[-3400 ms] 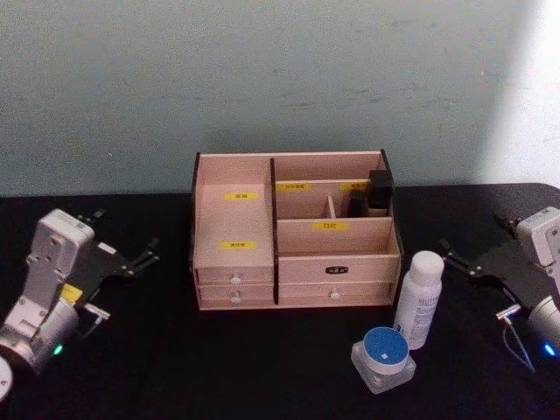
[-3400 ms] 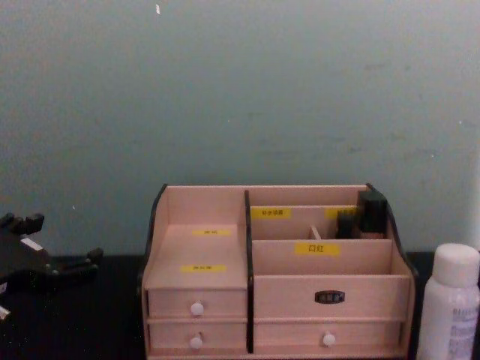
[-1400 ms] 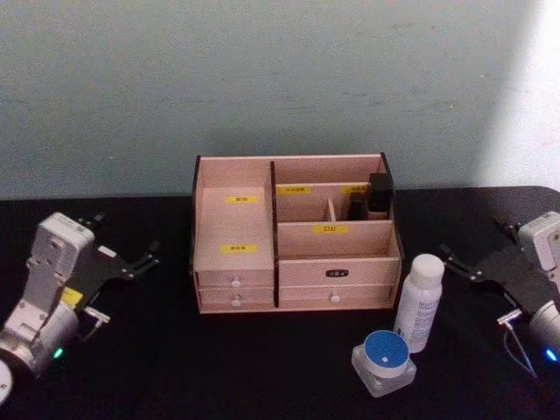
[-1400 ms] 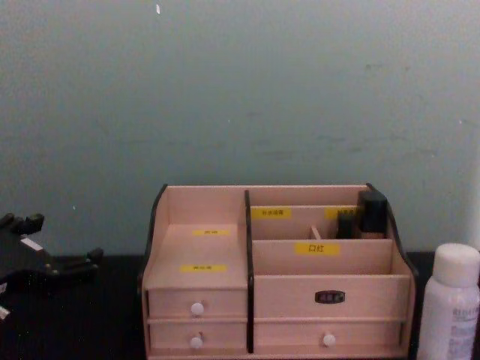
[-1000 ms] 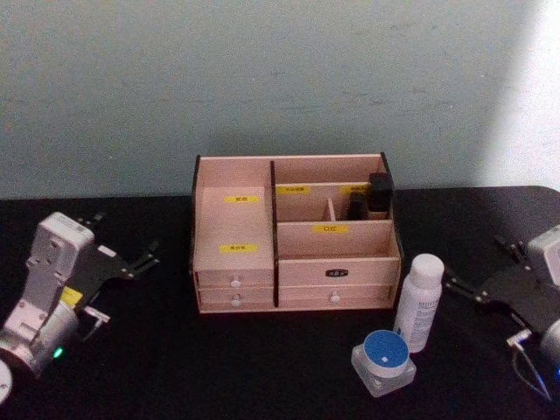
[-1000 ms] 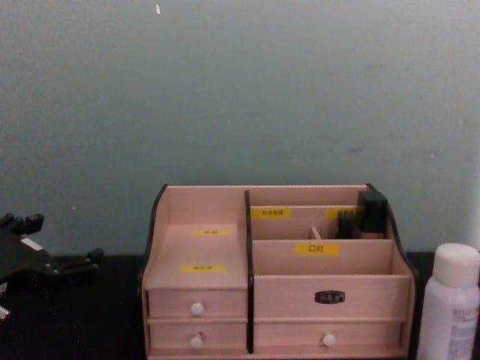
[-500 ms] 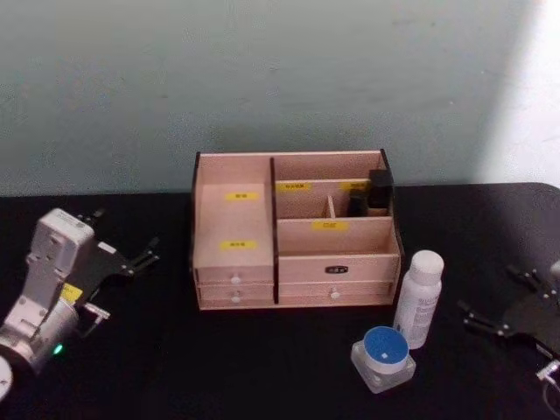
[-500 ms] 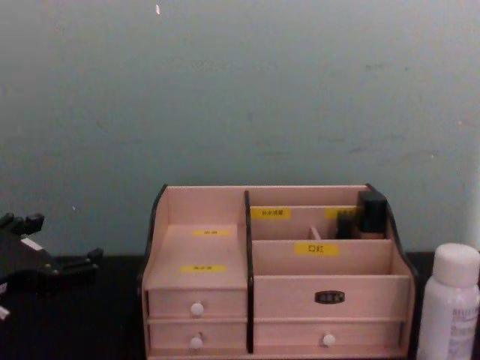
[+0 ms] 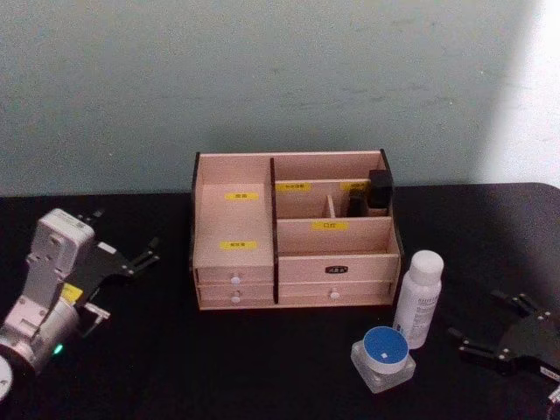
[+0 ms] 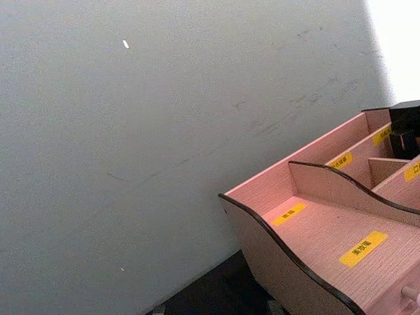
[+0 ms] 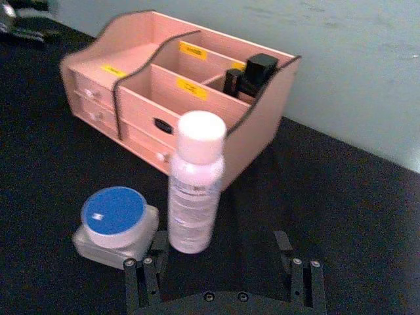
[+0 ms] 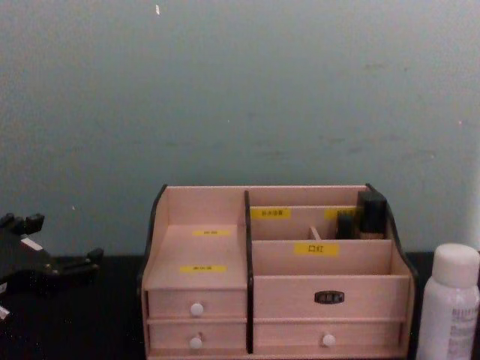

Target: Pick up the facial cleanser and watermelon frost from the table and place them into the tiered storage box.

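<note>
Surface: I see a black table (image 9: pixel 262 367) running across the whole width, dark and plain.
Room: a pale grey-green wall (image 9: pixel 262 79) rises straight behind the table, with a bright patch at its right side.
Organiser: one pink wooden organiser (image 9: pixel 236 262) with dark edges stands mid-table against the wall.
Labels and drawers: I count five yellow labels, three drawers, three white knobs and one dark plate.
Dark items: two small dark containers (image 9: pixel 378 188) stand in the organiser's middle-row right compartment.
Bottle: one white bottle (image 9: pixel 418 299) stands upright on the table, just right of the organiser's front right corner.
Jar: one blue-lidded jar (image 9: pixel 383 357) sits on the table just in front of the bottle; I cannot tell whether they touch.
Right gripper: my right gripper (image 9: pixel 475 315) is low over the table, right of the bottle and apart from it, fingers spread wide and empty.
Left gripper: my left gripper (image 9: pixel 127 229) is parked at the table's left, well apart from the organiser, fingers also spread and empty.
</note>
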`<state>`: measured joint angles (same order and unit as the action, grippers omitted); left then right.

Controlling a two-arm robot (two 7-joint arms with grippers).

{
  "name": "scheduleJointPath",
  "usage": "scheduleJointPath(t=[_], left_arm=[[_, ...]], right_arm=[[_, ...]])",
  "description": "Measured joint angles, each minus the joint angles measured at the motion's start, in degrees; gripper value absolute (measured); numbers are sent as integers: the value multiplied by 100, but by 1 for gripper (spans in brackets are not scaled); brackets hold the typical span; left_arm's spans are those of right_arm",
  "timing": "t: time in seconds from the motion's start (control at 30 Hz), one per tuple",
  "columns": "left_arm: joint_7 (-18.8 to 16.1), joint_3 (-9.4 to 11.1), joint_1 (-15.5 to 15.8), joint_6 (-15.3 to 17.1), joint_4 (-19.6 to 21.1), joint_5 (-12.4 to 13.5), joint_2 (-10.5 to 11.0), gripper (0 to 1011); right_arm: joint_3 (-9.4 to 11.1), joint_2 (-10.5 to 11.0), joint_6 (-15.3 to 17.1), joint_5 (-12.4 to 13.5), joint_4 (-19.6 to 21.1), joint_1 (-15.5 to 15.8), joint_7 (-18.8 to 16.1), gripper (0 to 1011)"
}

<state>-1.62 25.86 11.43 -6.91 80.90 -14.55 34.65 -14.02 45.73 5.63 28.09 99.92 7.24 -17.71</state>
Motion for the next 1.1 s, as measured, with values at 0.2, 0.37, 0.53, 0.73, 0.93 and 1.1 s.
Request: scheduleJointPath(t=[0.2,0.37,0.53,0.73,0.93,1.1], left_arm=[[0,0,0,0,0,0,0,1001],[0,0,0,0,0,0,0,1001],[0,0,0,0,0,0,0,1001],[0,0,0,0,0,0,0,1001],[0,0,0,0,0,0,0,1001],[0,0,0,0,0,0,0,1001]], right_arm=[[34,-131,191,189,32,-72,-285,1002],[-2,-282,311,204,-31,-214,-394,1002],[-77,-478,424,135,-157,-403,-450,1000],[-160,-672,524,59,-331,-625,-502,1002],[-234,-819,580,2,-490,-810,-517,1002],[-288,-979,560,-32,-661,-983,-548,1002]])
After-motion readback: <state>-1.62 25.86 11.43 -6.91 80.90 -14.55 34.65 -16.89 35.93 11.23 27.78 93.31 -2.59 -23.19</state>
